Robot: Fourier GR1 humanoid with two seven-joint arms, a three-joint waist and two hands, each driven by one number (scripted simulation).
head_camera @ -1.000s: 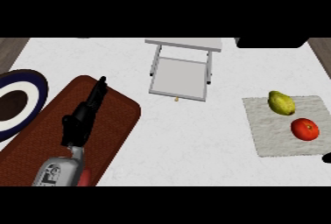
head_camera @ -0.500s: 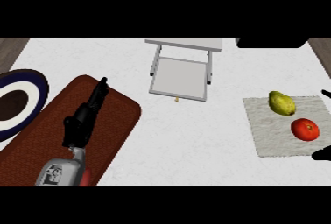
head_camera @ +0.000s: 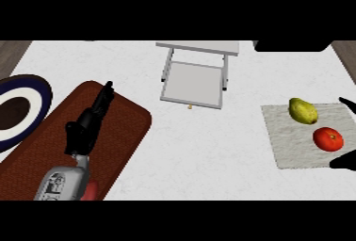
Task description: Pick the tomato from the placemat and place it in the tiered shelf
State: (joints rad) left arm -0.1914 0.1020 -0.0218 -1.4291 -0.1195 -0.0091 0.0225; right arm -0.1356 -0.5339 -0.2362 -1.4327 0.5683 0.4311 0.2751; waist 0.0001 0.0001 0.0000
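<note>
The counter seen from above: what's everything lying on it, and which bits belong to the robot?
Tomato: one, red, on the placemat, near side.
Pear: one, yellow-green, on the placemat, beyond the tomato.
Placemat: one, pale grey, right.
Tiered shelf: one, grey-white, top centre.
Brown mat: one, reddish brown, left.
Plate: one, dark blue and white, far left edge.
Left hand: one, black, fingers straight, over the brown mat.
Right hand: black, only partly visible at the right edge beside the tomato.

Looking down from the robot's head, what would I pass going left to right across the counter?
Dark blue and white round plate → left hand over the reddish-brown mat → grey tiered shelf → yellow-green pear → red tomato → right hand at the edge.
</note>
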